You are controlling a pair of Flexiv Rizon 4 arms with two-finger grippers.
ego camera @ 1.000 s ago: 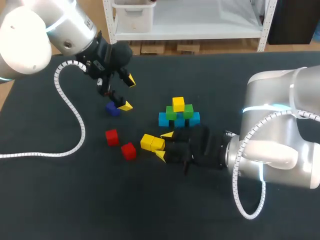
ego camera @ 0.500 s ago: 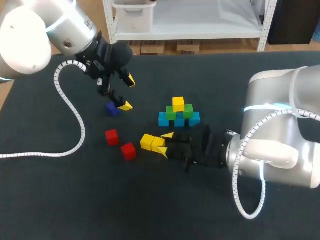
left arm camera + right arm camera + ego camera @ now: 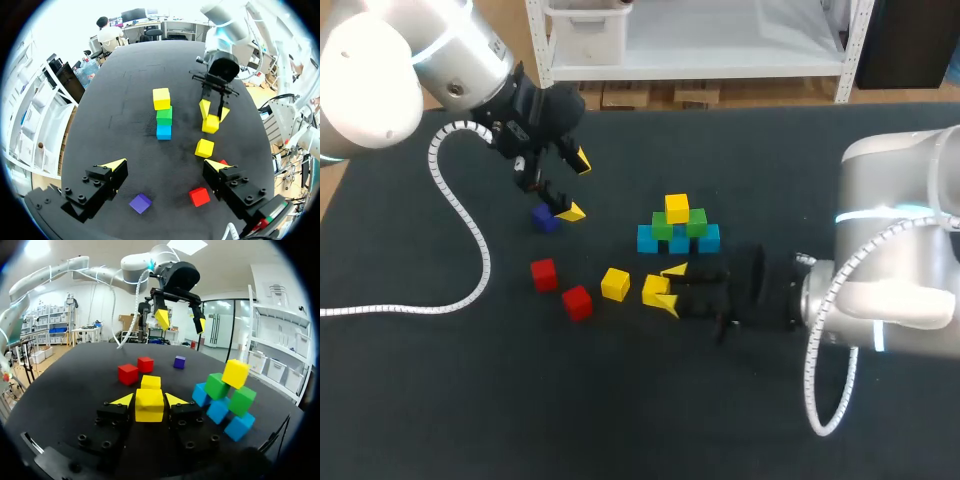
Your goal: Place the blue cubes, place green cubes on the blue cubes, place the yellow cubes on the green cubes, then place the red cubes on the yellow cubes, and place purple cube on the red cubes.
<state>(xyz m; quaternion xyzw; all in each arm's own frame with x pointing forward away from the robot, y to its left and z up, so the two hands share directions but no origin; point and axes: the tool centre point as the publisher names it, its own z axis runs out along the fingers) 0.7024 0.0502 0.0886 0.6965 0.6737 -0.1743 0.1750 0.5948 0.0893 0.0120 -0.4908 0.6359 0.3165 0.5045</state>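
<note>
A pyramid stands mid-table: blue cubes (image 3: 678, 240) at the base, green cubes (image 3: 680, 224) on them, one yellow cube (image 3: 676, 208) on top. My right gripper (image 3: 670, 288) is just in front of the pyramid, shut on a second yellow cube (image 3: 149, 405). A third yellow cube (image 3: 615, 283) lies free just beyond its fingertips. Two red cubes (image 3: 543, 273) (image 3: 577, 301) lie further left. The purple cube (image 3: 545, 219) sits beneath my left gripper (image 3: 577, 187), which hangs open above it with nothing between its fingers (image 3: 114, 165).
A white coiled cable (image 3: 470, 235) from my left arm trails over the table's left part. The dark table (image 3: 470, 400) stretches bare in front of the cubes and to the right of the pyramid.
My right gripper closed on one of the two adjoining yellow cubes and drew it to the right, leaving a gap to the other. My left arm has kept still.
</note>
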